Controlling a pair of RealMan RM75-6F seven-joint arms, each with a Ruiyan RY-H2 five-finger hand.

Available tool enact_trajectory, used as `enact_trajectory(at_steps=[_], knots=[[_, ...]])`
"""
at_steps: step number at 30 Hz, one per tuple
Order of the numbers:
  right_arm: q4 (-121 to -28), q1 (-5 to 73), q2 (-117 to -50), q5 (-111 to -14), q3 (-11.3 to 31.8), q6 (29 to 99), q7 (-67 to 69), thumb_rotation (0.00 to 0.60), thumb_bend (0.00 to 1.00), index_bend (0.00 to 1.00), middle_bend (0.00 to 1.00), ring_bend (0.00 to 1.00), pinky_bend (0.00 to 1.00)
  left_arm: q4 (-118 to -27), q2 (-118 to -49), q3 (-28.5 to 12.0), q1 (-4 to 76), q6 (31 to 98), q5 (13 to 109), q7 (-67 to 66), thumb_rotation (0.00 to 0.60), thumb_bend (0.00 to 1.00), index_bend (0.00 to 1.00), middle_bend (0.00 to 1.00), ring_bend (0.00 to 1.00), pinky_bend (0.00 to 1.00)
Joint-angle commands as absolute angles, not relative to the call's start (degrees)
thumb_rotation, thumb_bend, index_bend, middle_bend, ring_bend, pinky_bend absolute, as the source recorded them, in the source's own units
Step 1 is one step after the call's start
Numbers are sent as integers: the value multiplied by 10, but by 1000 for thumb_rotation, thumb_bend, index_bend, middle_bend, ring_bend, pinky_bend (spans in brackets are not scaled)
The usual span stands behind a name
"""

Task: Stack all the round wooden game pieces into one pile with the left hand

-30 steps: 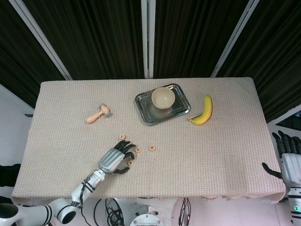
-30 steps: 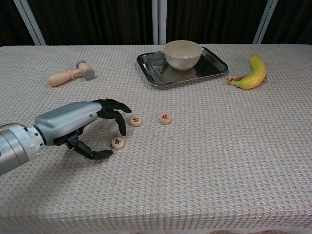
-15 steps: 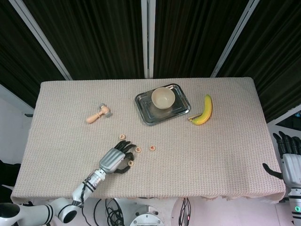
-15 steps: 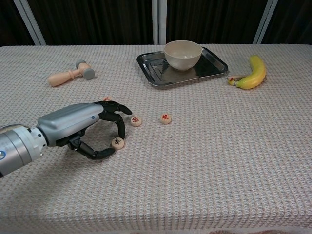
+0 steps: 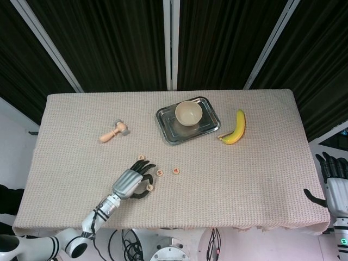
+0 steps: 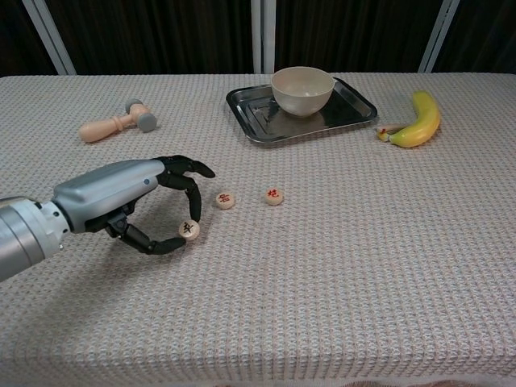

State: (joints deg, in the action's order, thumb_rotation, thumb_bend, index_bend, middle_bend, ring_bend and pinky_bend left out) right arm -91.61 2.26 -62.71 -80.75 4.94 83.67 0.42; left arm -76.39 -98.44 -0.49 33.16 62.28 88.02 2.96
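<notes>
My left hand (image 6: 121, 197) pinches one round wooden piece (image 6: 189, 230) between thumb and a fingertip, tilted and just off the cloth. In the head view this left hand (image 5: 130, 182) and the held piece (image 5: 149, 187) sit near the table's front left. Two more pieces lie flat just right of it, one (image 6: 225, 200) close and one (image 6: 274, 195) further right. Another piece (image 5: 141, 157) lies beyond the fingers and is hidden by the hand in the chest view. My right hand (image 5: 333, 180) hangs off the table's right edge, fingers apart and holding nothing.
A small wooden mallet (image 6: 117, 121) lies at the back left. A metal tray (image 6: 355, 97) with a cream bowl (image 6: 302, 89) stands at the back centre. A banana (image 6: 418, 121) lies to its right.
The left hand's thumb and finger have closed on the nearest piece and raised and tipped it slightly, shifting a little left. The other pieces and the right hand have not moved.
</notes>
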Motion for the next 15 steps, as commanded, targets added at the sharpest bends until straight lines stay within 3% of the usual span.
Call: enact_trajectory(at_steps=[1,7,15], knots=[[-916,22,-627,-807,49,837,4,600,123,0,0,0,0,-778,-970,-19,332,634,876,26,600,319,491,96,0,0],[-917,22,-628,-809,49,838,3,600,122,0,0,0,0,-791,-941,-56,340,629,844,19,600,323,489,98,0,0],[-918,24,-629,-809,49,834,-1,600,122,0,0,0,0,-753,-939,-90,371,563,779,20,600,329,478,99,0,0]])
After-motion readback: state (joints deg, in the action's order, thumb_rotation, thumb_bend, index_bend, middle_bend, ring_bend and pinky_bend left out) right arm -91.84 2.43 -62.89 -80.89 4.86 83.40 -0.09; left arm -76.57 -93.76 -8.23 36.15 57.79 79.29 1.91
